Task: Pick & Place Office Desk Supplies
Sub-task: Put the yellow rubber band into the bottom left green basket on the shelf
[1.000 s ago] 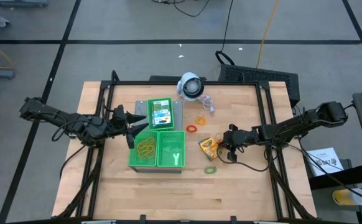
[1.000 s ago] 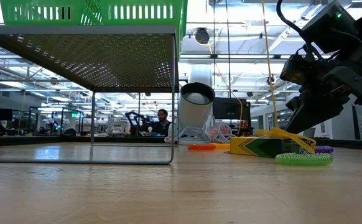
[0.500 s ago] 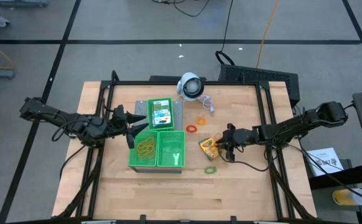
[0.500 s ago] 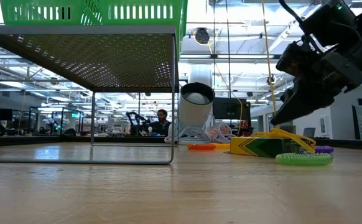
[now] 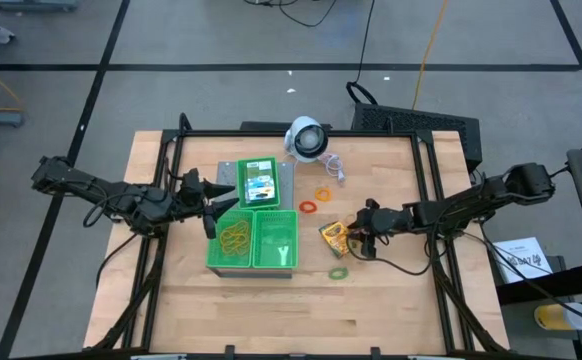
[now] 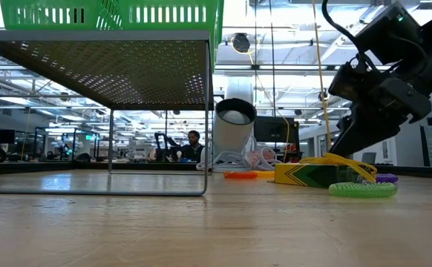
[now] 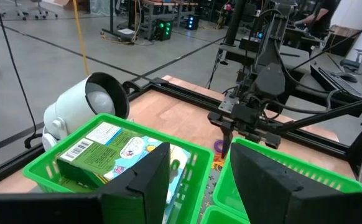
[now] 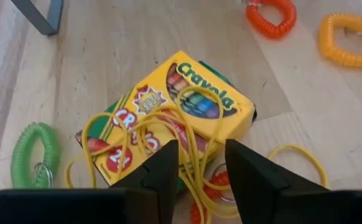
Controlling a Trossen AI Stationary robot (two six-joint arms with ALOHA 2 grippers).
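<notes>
Wooden tabletop [image 5: 271,300] at frame centre carries a Crayola crayon box [image 5: 335,236] draped in yellow rubber bands [image 8: 187,140] right of the green trays [image 5: 254,240], the right gripper [image 5: 365,240] just above it with jaws apart, while the left gripper [image 5: 218,203], jaws apart, waits left of the trays

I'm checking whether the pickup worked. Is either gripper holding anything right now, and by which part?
Nothing is held. The right gripper hangs open over the crayon box and the yellow rubber bands draped on it. The left gripper waits open by the green trays.

Rubber bands [image 8: 187,134] atop crayon box [image 8: 168,118]
</notes>
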